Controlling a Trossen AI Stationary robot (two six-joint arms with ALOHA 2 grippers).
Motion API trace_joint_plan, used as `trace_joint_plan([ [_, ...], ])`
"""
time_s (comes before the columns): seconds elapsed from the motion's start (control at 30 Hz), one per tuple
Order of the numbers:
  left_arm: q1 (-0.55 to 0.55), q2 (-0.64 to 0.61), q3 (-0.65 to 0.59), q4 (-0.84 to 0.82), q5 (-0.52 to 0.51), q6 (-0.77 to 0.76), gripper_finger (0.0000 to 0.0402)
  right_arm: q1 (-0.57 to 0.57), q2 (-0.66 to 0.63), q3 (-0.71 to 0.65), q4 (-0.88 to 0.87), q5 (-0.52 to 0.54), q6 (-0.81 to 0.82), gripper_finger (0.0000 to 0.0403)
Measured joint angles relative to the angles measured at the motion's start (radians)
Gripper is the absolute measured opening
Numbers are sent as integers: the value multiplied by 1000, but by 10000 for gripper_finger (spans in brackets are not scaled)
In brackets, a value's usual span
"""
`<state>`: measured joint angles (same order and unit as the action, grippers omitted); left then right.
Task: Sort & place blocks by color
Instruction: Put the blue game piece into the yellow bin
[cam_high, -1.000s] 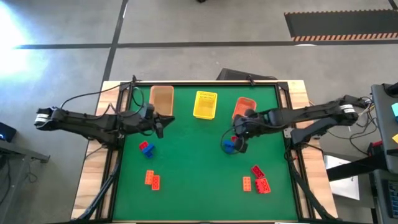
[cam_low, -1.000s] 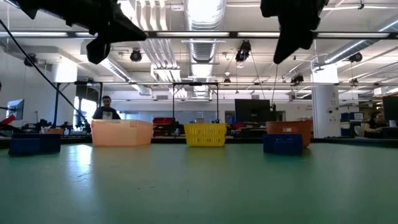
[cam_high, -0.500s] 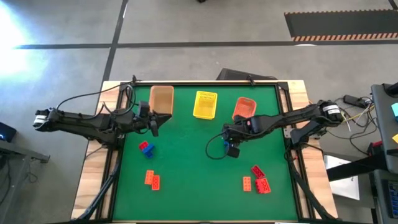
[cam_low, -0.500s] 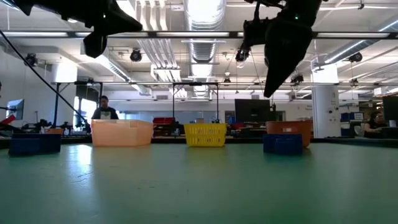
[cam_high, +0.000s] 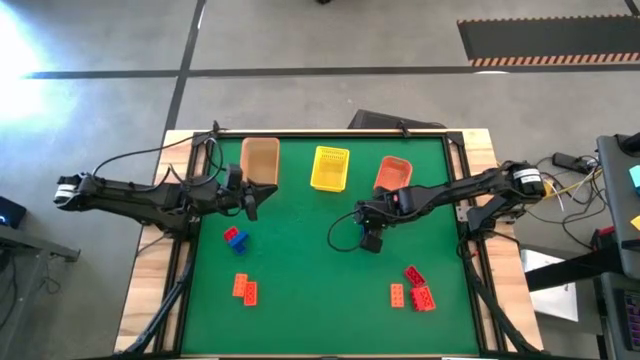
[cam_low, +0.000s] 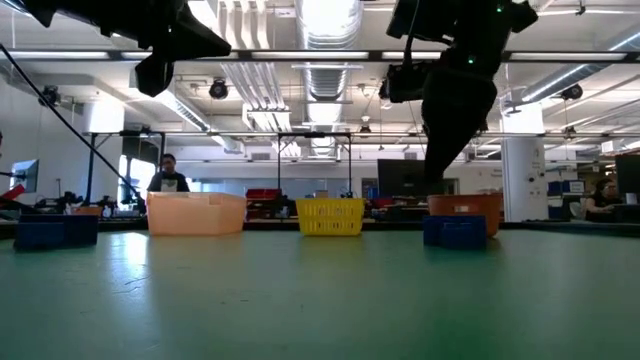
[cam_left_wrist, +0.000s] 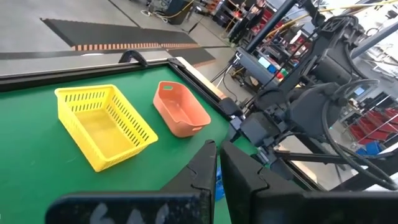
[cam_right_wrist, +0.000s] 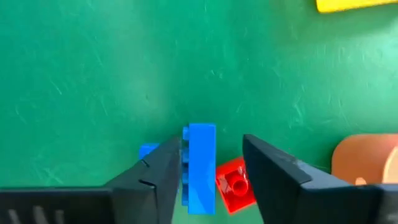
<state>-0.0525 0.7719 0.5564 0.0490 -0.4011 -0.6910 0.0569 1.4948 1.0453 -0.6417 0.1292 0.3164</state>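
My right gripper (cam_high: 372, 240) is open and hangs over a blue brick (cam_right_wrist: 199, 169) on the green mat, just right of mid-table. One finger stands on each side of the brick, and in the low view the fingertips (cam_low: 435, 185) are above it (cam_low: 455, 231). A red brick (cam_right_wrist: 235, 184) lies against the blue one. My left gripper (cam_high: 249, 200) is shut and empty, up in the air (cam_low: 160, 75) near the tan basket (cam_high: 260, 160). More blue and red bricks (cam_high: 235, 238) lie at the left.
A yellow basket (cam_high: 330, 168) and a red-orange basket (cam_high: 393, 173) stand along the far edge beside the tan one. Two orange bricks (cam_high: 245, 288) lie near left. Red and orange bricks (cam_high: 415, 290) lie near right. Open mat lies in the middle.
My right gripper has gone toward the table's left and near edges and come down, from high above to just over the blue brick, with its fingers now on either side of it. The bricks have not moved.
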Motion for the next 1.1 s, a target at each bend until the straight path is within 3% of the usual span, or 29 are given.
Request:
trace_joint_plan([
  [0.23, 0, 9, -1, 2, 0, 0, 6, -5, 2, -69, 57, 1, 29, 204],
  [0.83, 0, 26, -1, -7, 0, 0, 6, -5, 3, -253, 319, -1, 104, 205],
  [1.1, 0, 27, -1, -7, 0, 0, 6, -5, 3, -260, 331, -7, 66, 164],
])
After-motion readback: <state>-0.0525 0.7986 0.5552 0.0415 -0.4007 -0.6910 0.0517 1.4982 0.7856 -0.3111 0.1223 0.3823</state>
